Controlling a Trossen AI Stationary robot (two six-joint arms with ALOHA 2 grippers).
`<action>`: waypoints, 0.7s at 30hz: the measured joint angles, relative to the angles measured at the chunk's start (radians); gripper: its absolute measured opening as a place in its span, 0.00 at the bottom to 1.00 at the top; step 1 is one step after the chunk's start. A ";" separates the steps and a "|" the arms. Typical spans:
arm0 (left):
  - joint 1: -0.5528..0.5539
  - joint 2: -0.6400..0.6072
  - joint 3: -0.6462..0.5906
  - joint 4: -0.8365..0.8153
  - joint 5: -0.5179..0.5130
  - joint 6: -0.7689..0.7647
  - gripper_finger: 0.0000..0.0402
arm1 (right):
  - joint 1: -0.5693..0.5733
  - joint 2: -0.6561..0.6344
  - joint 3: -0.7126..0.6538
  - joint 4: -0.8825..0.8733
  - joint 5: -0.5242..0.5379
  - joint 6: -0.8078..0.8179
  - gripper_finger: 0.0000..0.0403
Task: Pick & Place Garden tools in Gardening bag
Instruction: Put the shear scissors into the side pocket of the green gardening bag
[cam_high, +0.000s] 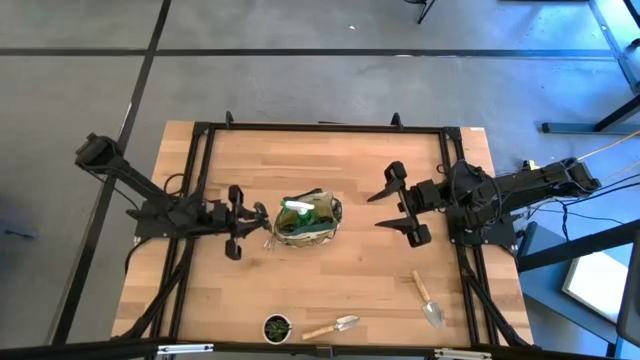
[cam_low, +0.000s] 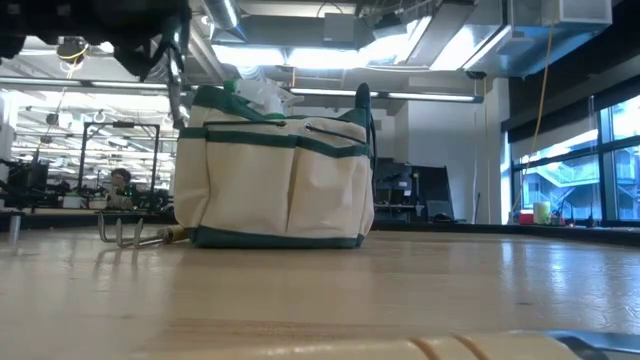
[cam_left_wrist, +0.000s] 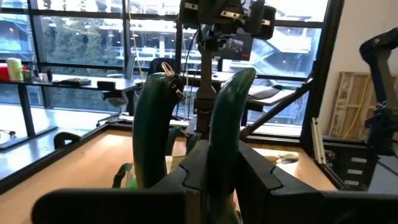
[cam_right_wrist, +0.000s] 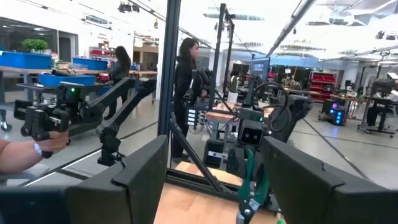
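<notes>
The gardening bag (cam_high: 308, 220) stands upright on its base mid-table, with a white-topped spray bottle (cam_high: 297, 207) in its mouth. My left gripper (cam_high: 248, 220) is just left of the bag and shut on pruners with dark green handles (cam_left_wrist: 229, 118), above the table. My right gripper (cam_high: 375, 211) hangs open and empty to the right of the bag. A metal fork (cam_low: 130, 235) lies on the table at the foot of the bag's left side. Two wooden-handled trowels (cam_high: 430, 300) (cam_high: 335, 326) lie flat near the front edge. My left gripper holds the pruners by the lower part of one handle, pinched between its fingers. The handles' free ends, with a metal latch (cam_left_wrist: 169, 70), stick out past the fingertips toward the bag. The pruners are clear of the table. The gripper's body hides the rest of the hold.
A small round white pot with a plant (cam_high: 277, 327) stands at the front edge, next to one trowel. A black frame (cam_high: 320, 127) runs around the table. Beyond the table, people (cam_right_wrist: 186, 81) stand and a hand (cam_right_wrist: 25, 146) holds a device.
</notes>
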 joint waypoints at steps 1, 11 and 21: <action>0.012 0.012 0.002 0.007 0.008 -0.006 0.11 | 0.000 0.000 0.000 0.000 0.000 0.005 0.64; 0.134 0.133 0.003 0.082 0.130 -0.063 0.11 | 0.000 0.000 0.000 -0.006 0.000 0.017 0.64; 0.200 0.225 0.003 0.097 0.163 -0.115 0.11 | 0.000 0.000 0.000 -0.008 0.000 0.017 0.64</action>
